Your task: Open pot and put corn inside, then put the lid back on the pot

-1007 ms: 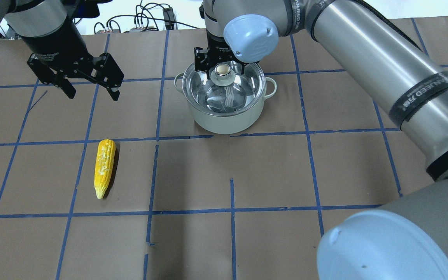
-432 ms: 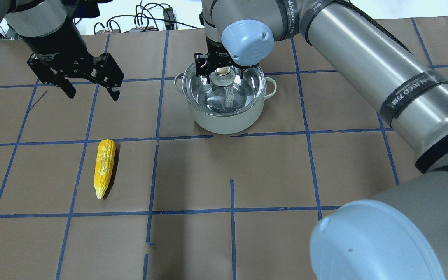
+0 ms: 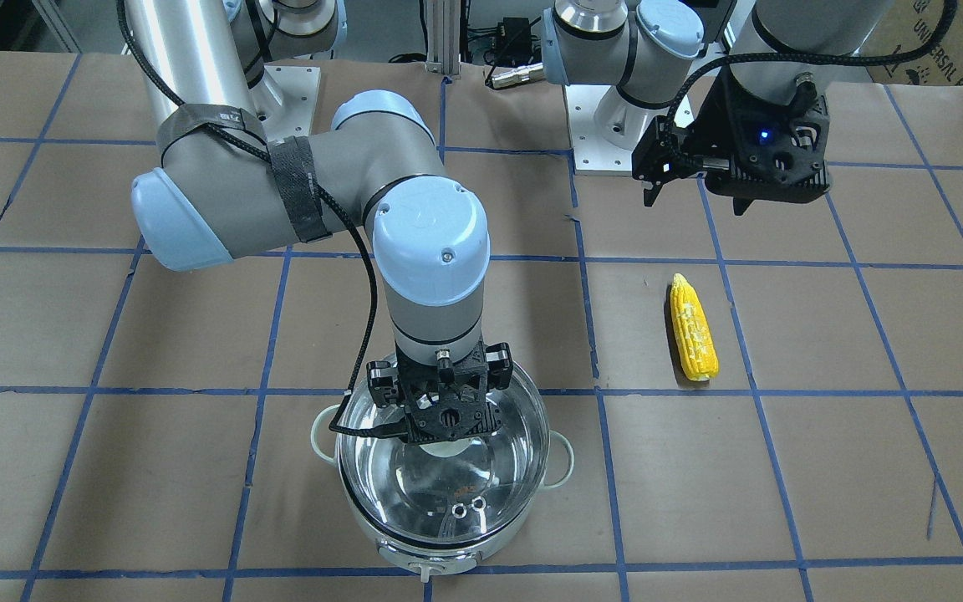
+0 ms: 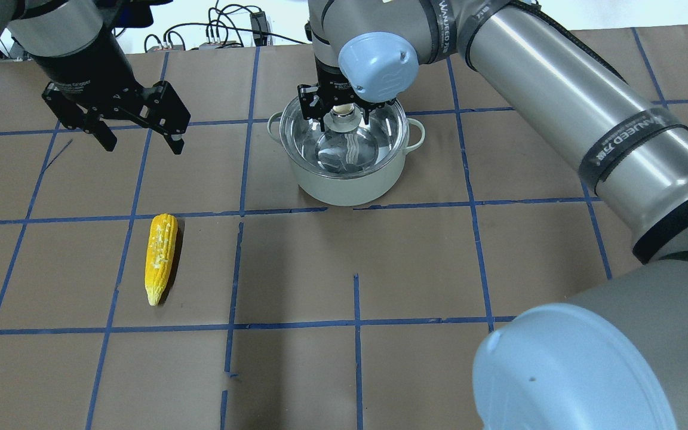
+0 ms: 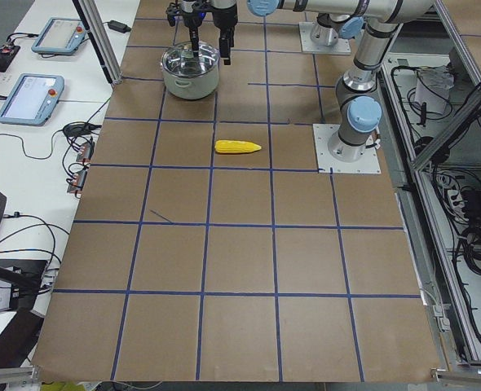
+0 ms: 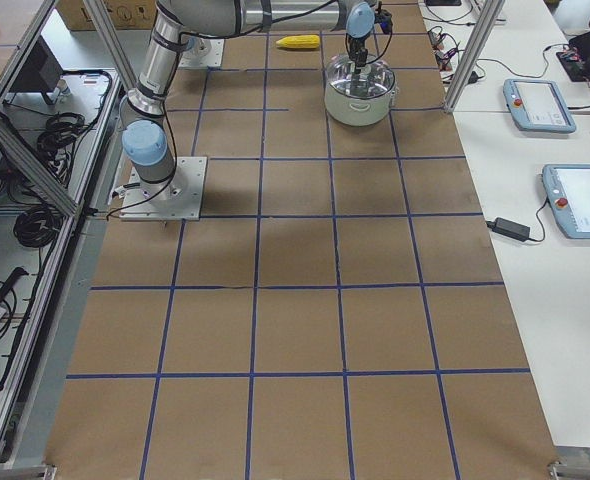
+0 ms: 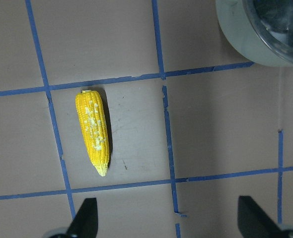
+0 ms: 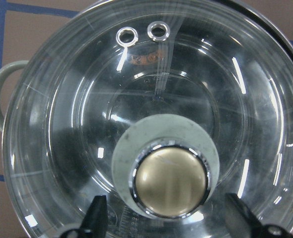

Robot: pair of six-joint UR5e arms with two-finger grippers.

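Evidently rigid, slick and breakable, with some weight: round clear glass domed lid (image 8: 77, 124), seated on the round pale cream-grey pot (image 4: 350, 185). Best taken by the central gold-topped round knob (image 8: 170, 181); offers no other purchase. Right gripper (image 4: 344, 118) over that knob, fingers apart on either side, not yet clamped. Left gripper (image 4: 141, 143) spread wide, empty, raised near the tapered yellow corn cob (image 4: 160, 258), which lies well apart from the pot and looks hard, ridged, light. Black strap (image 4: 630, 146) on right arm reads roughly "WANJEED"; cardboard box (image 3: 924, 50) shows "UNIVERSAL".
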